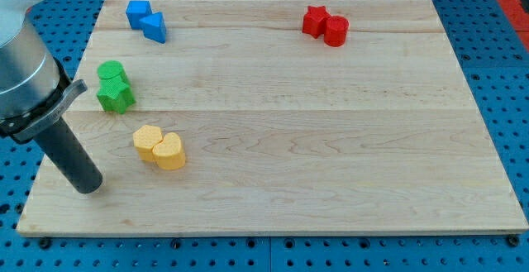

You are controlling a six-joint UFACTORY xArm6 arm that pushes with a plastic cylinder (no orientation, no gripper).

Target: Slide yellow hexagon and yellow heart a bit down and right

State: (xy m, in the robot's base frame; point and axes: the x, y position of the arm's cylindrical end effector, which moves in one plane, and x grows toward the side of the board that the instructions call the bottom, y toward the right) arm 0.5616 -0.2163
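Near the worktop's (pixel 273 140) lower left, the yellow hexagon (pixel 147 141) and yellow heart (pixel 169 151) sit touching. My tip (pixel 87 186), a bare rod with no gripper, rests to their left, apart. I judge the push not yet begun.

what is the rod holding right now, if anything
Nothing is held. My tip rests on the board, apart from the yellow hexagon and yellow heart, to their left in the view.
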